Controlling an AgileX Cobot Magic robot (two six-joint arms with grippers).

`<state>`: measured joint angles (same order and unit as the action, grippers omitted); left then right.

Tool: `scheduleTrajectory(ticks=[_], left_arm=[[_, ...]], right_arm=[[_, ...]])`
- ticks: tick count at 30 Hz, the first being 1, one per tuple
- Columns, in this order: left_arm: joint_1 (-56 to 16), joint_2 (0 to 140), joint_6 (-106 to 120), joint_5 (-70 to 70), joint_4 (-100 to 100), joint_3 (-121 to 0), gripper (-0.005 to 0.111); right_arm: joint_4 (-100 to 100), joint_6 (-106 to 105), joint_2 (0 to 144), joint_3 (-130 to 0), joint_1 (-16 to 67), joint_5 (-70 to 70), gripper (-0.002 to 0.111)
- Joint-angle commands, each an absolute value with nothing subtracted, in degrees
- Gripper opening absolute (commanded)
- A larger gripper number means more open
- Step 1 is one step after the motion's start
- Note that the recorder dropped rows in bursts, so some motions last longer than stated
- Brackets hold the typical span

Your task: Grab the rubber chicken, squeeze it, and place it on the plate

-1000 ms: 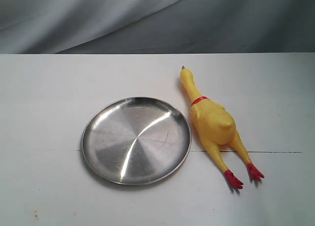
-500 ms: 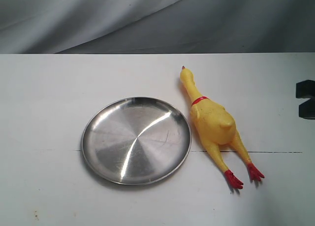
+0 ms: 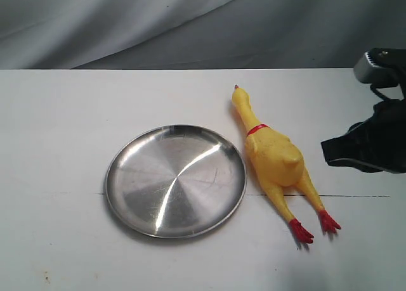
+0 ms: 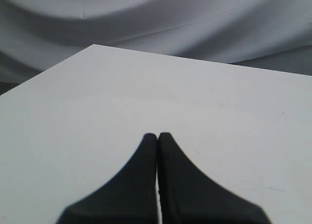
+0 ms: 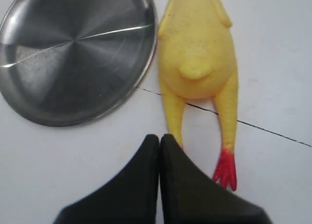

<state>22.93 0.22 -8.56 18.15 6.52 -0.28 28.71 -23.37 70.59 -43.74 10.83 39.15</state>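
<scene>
Here, rubber chicken [image 3: 273, 158] flat beside plate [image 3: 174, 183], head toward backdrop [image 3: 190, 25], feet nearest

No readable text, label, brand, number or sign appears on anything.

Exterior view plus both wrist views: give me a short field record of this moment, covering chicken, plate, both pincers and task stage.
rubber chicken: lying on the table close beside the plate's right rim, head toward the far edge, red feet nearest; not held
plate: flat on the table, nothing on it
left pincer: shut, holding nothing, over bare table
right pincer: shut, holding nothing, aimed toward the chicken's legs, apart from it
task stage: pickup not yet begun
</scene>
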Motion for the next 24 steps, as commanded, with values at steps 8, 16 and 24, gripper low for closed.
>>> scheduleTrajectory(ticks=[8, 16, 24], left_arm=[[23.1, 0.0, -9.17, 2.26, 10.83, 0.0, 0.0], [23.1, 0.0, -14.66, -8.99, 9.94, 0.0, 0.0], [23.1, 11.27, -26.23, 2.99, 7.41, -11.21, 0.0]], right_arm=[[26.75, -25.43, 70.65, -44.1, 15.41, 37.5, 0.0], [26.75, -25.32, 70.65, -44.1, 15.41, 34.73, 0.0], [27.59, -25.32, 75.98, -44.1, 15.41, 35.39, 0.0]])
